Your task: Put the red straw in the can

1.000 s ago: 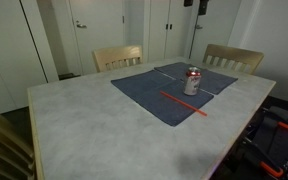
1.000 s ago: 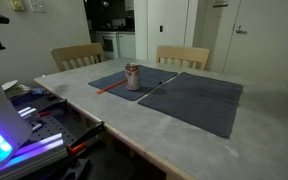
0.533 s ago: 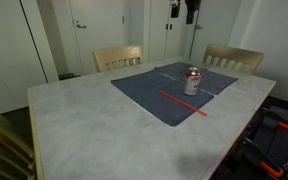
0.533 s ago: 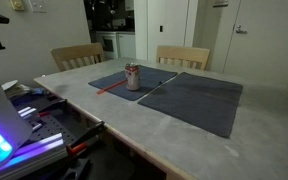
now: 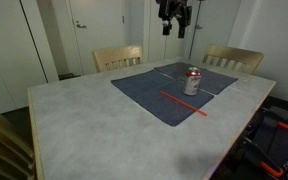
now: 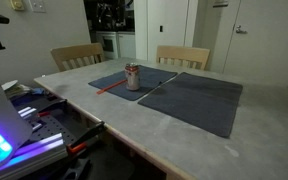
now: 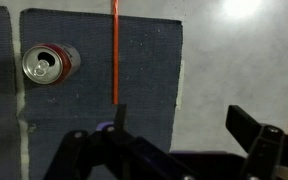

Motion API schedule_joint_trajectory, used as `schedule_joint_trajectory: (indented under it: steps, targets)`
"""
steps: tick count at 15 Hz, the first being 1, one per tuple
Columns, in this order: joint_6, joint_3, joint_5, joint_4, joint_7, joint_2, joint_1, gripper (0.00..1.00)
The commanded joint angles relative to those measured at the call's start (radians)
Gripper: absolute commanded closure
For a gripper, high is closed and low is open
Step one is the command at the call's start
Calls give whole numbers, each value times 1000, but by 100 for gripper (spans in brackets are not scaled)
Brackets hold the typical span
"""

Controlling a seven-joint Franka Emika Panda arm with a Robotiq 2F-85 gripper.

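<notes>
Fingers [image 7: 249, 125] of the gripper [image 7: 184, 122] are hanging spread wide, gripping nothing, high over the counter [image 5: 79, 120]. One red straw [image 7: 115, 50] is lying flat near one upright can [image 7: 50, 63], sharing one of two dark mats [image 6: 189, 100].

end effector [image 5: 173, 30] | lower than before | apparently shifted sideways above table
</notes>
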Motion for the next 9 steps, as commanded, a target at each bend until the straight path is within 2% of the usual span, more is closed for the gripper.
schedule_joint_trajectory:
  steps: [1,9]
  targets:
    - [22,15,8,36,11,90,-13,0]
    - [39,19,57,51,-13,218,-20,0]
